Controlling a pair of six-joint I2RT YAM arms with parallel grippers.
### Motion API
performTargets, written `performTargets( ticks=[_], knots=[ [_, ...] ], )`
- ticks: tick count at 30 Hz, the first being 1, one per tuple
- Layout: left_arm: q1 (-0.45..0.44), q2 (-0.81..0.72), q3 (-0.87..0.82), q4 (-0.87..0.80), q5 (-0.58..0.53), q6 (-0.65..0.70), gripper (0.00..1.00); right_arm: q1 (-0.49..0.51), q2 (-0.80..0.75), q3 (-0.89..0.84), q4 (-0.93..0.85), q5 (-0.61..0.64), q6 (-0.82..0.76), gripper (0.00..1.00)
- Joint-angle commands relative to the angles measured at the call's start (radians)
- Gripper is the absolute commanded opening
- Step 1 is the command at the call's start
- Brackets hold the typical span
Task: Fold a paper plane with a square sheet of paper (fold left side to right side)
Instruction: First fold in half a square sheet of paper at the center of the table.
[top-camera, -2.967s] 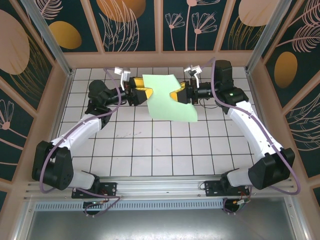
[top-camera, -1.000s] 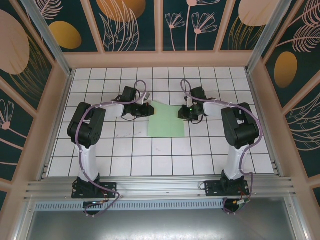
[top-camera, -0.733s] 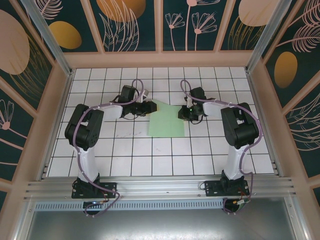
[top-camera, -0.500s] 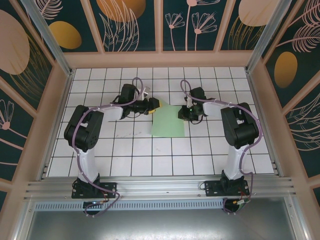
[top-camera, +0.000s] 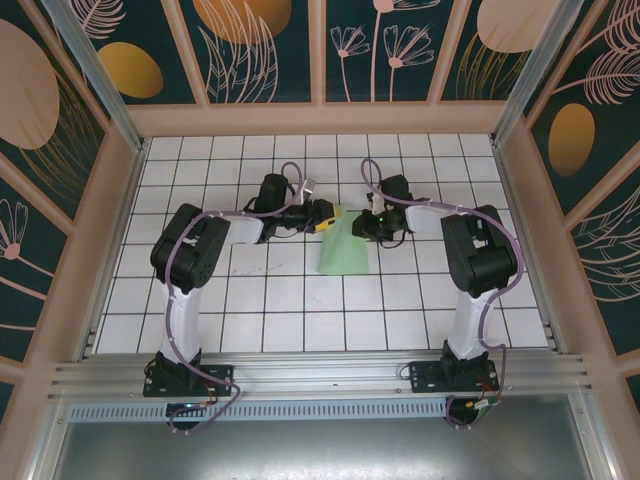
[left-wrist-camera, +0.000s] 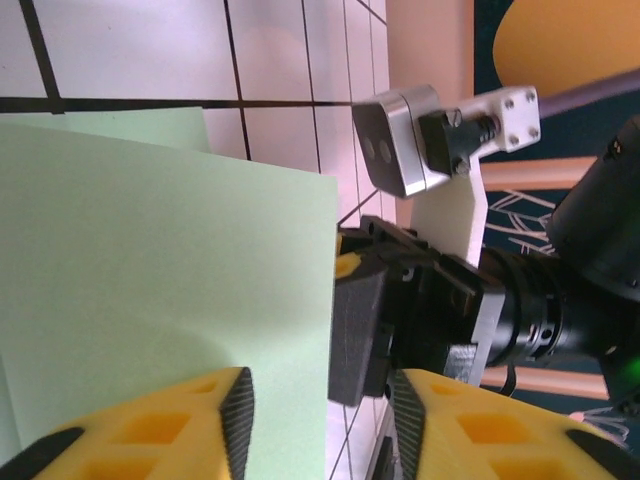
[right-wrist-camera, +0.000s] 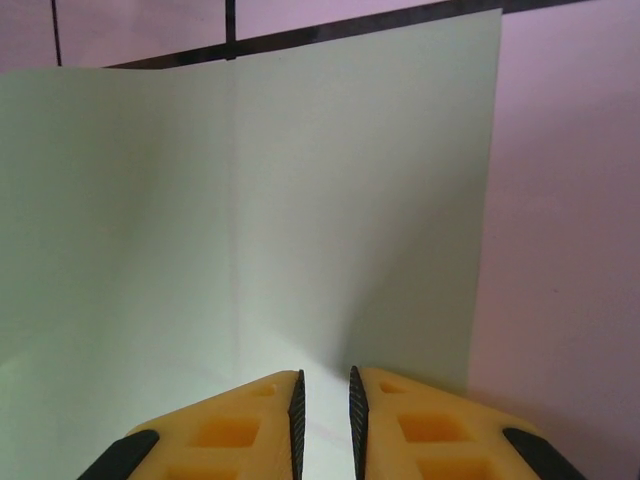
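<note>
White square-tiled table (top-camera: 270, 300) with dark grout lines, enclosed by a pale wooden frame (top-camera: 320, 118). Dark teal wall panels (top-camera: 265, 45) with orange ovals and pale leaf outlines stand on the far, left and right sides. A ribbed aluminium mounting rail (top-camera: 320, 378) spans the near edge.

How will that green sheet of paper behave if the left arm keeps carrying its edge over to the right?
The green sheet of paper looks thin and floppy: its lifted flap stands bent rather than flat. Probably very light, so it may slide on the smooth tiled table. It should crease easily.
</note>
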Motion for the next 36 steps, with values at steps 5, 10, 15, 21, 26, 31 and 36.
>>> performTargets(
  ticks=[5,10,15,21,26,31,36],
  knots=[
    [-0.009,0.04,0.048,0.055,-0.034,-0.038,0.37,-0.03,-0.106,-0.062,0.127,-0.075,0.053,0.3],
    [-0.014,0.046,0.057,0.028,-0.045,-0.025,0.35,-0.061,-0.203,-0.105,0.174,-0.137,0.094,0.45],
    [-0.017,0.046,0.062,0.005,-0.055,-0.007,0.35,-0.063,-0.207,-0.127,0.238,-0.29,0.166,0.49],
    [-0.018,0.046,0.062,0.002,-0.059,-0.005,0.34,-0.04,-0.158,-0.117,0.264,-0.349,0.21,0.49],
    [-0.018,0.044,0.062,-0.004,-0.063,0.0,0.32,-0.014,-0.119,-0.099,0.245,-0.356,0.214,0.45],
    [-0.018,0.045,0.062,-0.005,-0.066,0.0,0.27,-0.008,-0.108,-0.099,0.239,-0.353,0.218,0.36],
    [-0.018,0.041,0.061,-0.01,-0.068,0.003,0.26,-0.006,-0.105,-0.099,0.226,-0.345,0.214,0.14]
  ],
)
